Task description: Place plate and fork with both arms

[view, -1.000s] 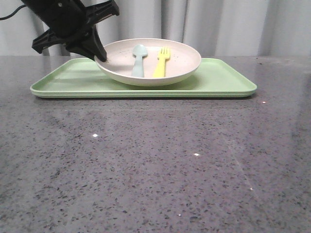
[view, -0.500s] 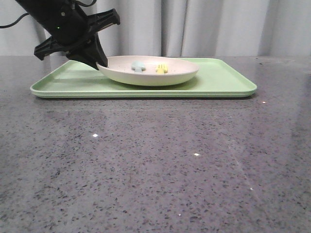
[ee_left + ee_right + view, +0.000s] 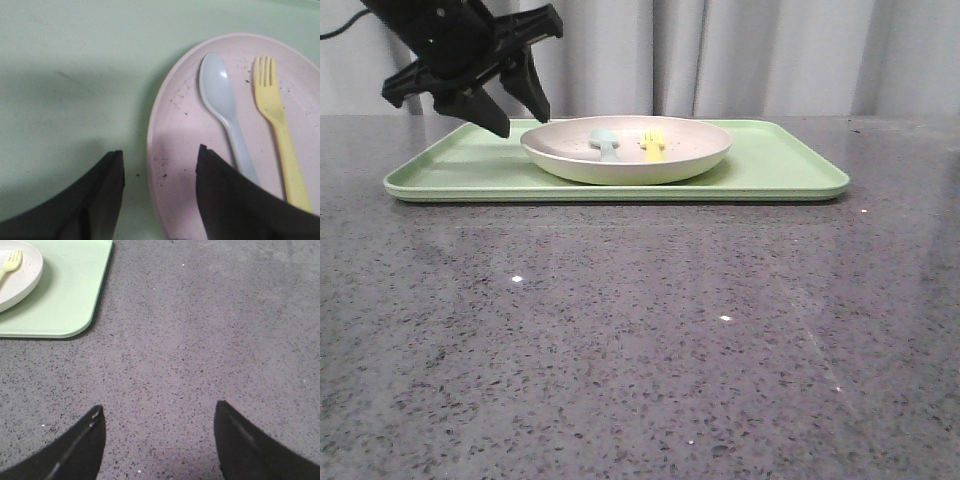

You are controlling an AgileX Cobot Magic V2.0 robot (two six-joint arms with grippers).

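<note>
Nearest, the right claw (image 3: 157, 440) hangs open over bare speckled counter (image 3: 640, 340), beside the corner of the tray (image 3: 770, 160). Farther back, the plate (image 3: 626, 150) now sits flat on the light-green tray, no longer tilted up as it was a second ago. The fork (image 3: 652, 143) and spoon (image 3: 604, 142) lie side by side in it. The left claw (image 3: 515, 112) has let go: its fingers stand apart just above the plate's left rim. Judged from this, the plate is released and the fork is already in place on it.

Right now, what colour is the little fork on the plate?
Pale yellow. The fork shows best in the left wrist view, lying on the plate beside a blue-grey spoon.
</note>
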